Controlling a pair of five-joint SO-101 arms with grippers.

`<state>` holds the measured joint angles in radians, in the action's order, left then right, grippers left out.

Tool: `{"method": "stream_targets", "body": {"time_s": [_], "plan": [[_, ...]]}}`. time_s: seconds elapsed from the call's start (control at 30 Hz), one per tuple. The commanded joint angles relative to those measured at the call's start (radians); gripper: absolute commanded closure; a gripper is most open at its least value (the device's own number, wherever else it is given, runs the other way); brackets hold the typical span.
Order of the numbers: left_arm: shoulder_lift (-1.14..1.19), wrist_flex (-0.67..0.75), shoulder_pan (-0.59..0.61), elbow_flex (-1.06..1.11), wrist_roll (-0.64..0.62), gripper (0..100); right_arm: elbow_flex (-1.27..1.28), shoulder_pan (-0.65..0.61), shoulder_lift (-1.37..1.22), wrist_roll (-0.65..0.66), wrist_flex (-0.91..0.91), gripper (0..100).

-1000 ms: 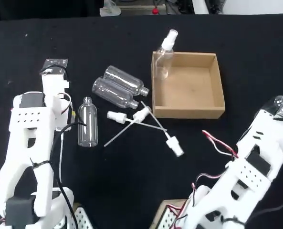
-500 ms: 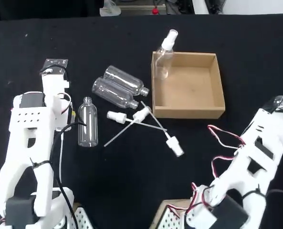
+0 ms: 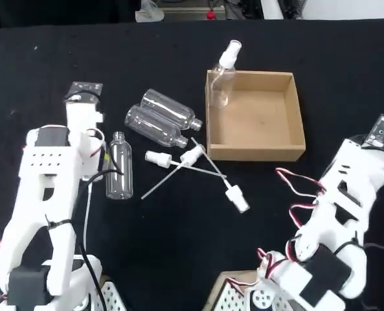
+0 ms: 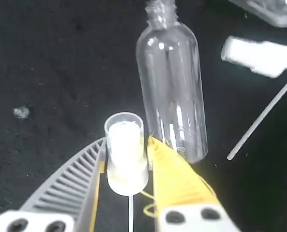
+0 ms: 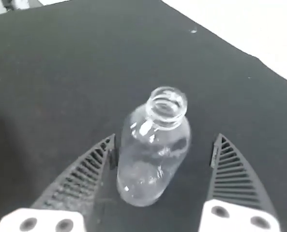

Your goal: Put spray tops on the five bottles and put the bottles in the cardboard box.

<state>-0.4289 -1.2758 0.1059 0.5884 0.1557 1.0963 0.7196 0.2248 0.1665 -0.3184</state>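
Capped bottle (image 3: 221,81), its spray top already on, stands upright at the 11 o'clock corner of the cardboard box (image 3: 256,154). At the box's 9 o'clock two bare bottles lie side by side and touching, the rear bottle (image 3: 169,109) and the front bottle (image 3: 154,126), both necks pointing toward 4 o'clock. Farther out, at about 8 o'clock from the box, a lone bottle (image 3: 119,170) lies with its neck toward 12 o'clock, just beside the left arm (image 3: 46,188). Three loose spray tops lie on the black table (image 3: 179,259) between 6 and 8 o'clock of the box, their tubes crossing. The first top (image 3: 158,157) is nearest the lone bottle, the middle top (image 3: 192,155) is near the front bottle's neck, and the last top (image 3: 238,199) lies apart at 6 o'clock.

The left gripper (image 4: 126,142) is pinching a held top (image 4: 126,159) between its grey and yellow fingers, cap end outward and tube trailing back between them. The yellow finger comes just beside the lone bottle's base. The right arm (image 3: 347,207) stands at the box's 5 o'clock. The right gripper (image 5: 166,140) is spread wide in front of a fifth bottle (image 5: 153,164), whose open mouth faces the wrist camera
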Motion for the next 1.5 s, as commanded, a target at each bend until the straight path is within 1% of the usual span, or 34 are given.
{"method": "stream_targets", "body": {"time_s": [0.0,0.3,0.63,0.7,0.83,0.9,0.97,1.07,1.17,1.23,1.33,1.47], "plan": [[-0.035,0.015,-0.008,-0.005,-0.008,97,-0.079,-0.018,-0.018,-0.003,-0.031,72.2],[-0.035,0.015,-0.008,-0.005,-0.008,97,-0.183,-0.012,-0.15,-0.005,-0.032,72.2],[-0.032,0.015,-0.013,-0.007,-0.008,97,-0.188,-0.015,-0.168,-0.006,-0.034,72.4],[-0.032,0.015,-0.013,-0.007,-0.008,97,-0.188,-0.012,-0.173,-0.006,-0.035,76.5],[-0.031,0.015,-0.013,-0.007,-0.008,97,-0.193,0.005,-0.166,-0.006,-0.037,89.2],[-0.031,0.015,-0.013,-0.005,-0.008,97,-0.196,0.008,-0.171,-0.006,-0.057,93.0],[-0.031,0.015,-0.013,-0.005,-0.008,97,-0.182,0.009,-0.174,-0.008,-0.112,95.1],[-0.038,0.015,-0.013,-0.005,-0.008,97,-0.142,0.011,-0.16,-0.008,-0.181,95.8],[-0.04,0.009,-0.013,-0.018,-0.008,97,-0.099,0.011,-0.107,-0.008,-0.201,95.6],[-0.04,0.008,-0.013,-0.031,-0.008,97,-0.068,0.012,-0.048,-0.008,-0.167,95.6],[-0.04,0.008,-0.013,-0.053,-0.008,97,-0.035,0.003,0.081,-0.009,-0.051,95.9],[-0.041,0.006,-0.008,-0.096,-0.009,97,-0.021,-0.021,0.343,-0.06,0.233,95.9]]}}
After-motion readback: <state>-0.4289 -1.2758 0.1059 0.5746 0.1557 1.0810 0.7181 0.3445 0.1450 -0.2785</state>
